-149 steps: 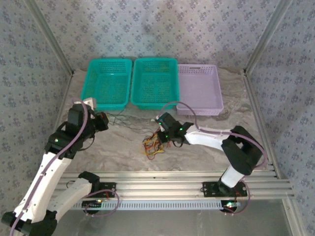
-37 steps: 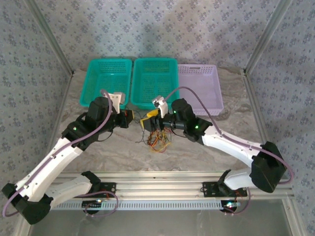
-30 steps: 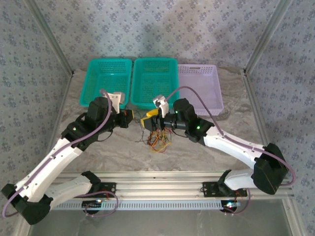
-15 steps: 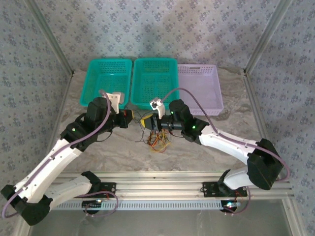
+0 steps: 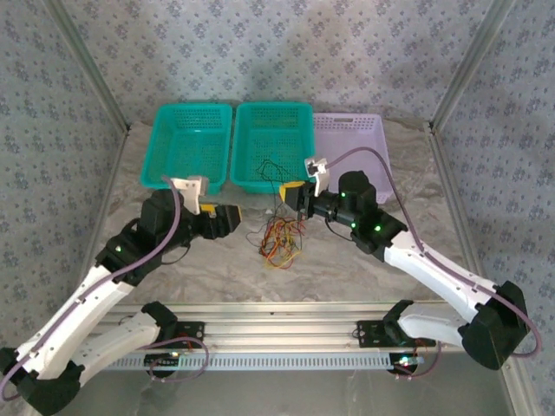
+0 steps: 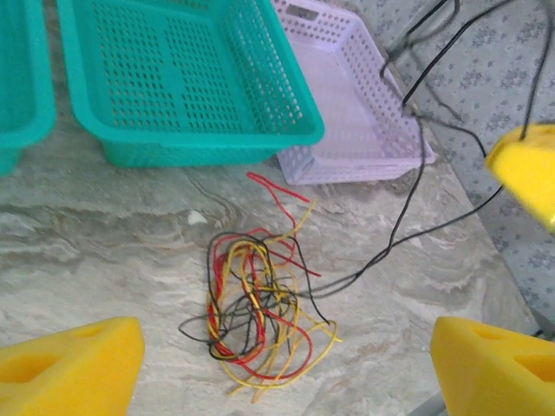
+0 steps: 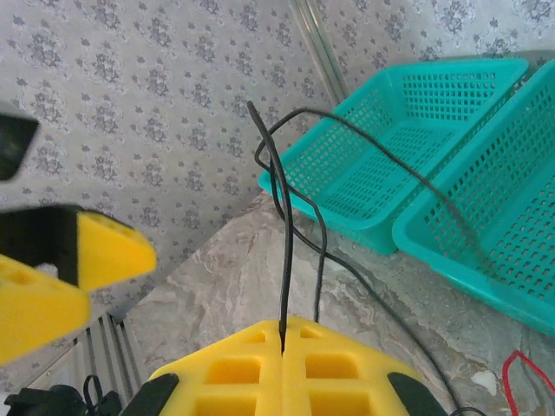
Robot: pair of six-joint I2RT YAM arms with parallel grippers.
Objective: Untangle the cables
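Observation:
The cables (image 5: 279, 243) lie as a loose tangle of yellow, red and black wire on the marble table, in front of the middle basket. In the left wrist view the tangle (image 6: 260, 316) sits between and beyond my wide-apart yellow fingers. My left gripper (image 5: 221, 217) is open with nothing in it, just left of the tangle. My right gripper (image 5: 290, 192) is shut on one black cable (image 7: 282, 217) and holds it raised above the table. That cable (image 6: 408, 199) runs down from the right gripper (image 7: 284, 334) into the tangle, and its free end loops up over the middle basket.
Along the back stand two teal baskets (image 5: 192, 107) (image 5: 274, 105) and a lilac basket (image 5: 349, 117), all without contents. Patterned walls and metal frame posts close in both sides. Bare marble lies left and right of the tangle.
My left gripper has opened and moved to the right. My right gripper has closed on the black cable and carried it up, stretching it out of the tangle.

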